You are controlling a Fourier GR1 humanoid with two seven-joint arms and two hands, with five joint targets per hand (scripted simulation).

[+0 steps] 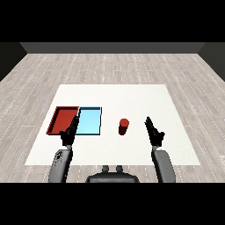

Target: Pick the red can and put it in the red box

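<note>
The red can (124,126) stands upright on the white table (132,94), a little right of the table's middle and toward the near side. Nothing touches it. Its round top shows a brighter red than its side.

To the can's left lie two trays, side by side and touching along one long edge. The red tray (63,119) is the outer one, nearest the table's left edge; the light blue tray (89,121) sits between it and the can. A strip of bare table separates the blue tray from the can.

The right hand (154,131) hovers to the right of the can, near it but clearly apart. Its fingers are held straight and close together, pointing forward and slightly toward the left, with the thumb sticking out a little on the right side. It holds nothing. The grey right forearm (164,165) rises from the lower right.

The left hand (70,132) is over the near ends of the two trays, about where they meet. Its fingers also look straight and pressed together, pointing forward, though against the dark tray rims it is hard to be sure of the fingertips. It holds nothing. The grey left forearm (60,165) comes up from the lower left.

A grey plank floor (110,66) surrounds the table.
</note>
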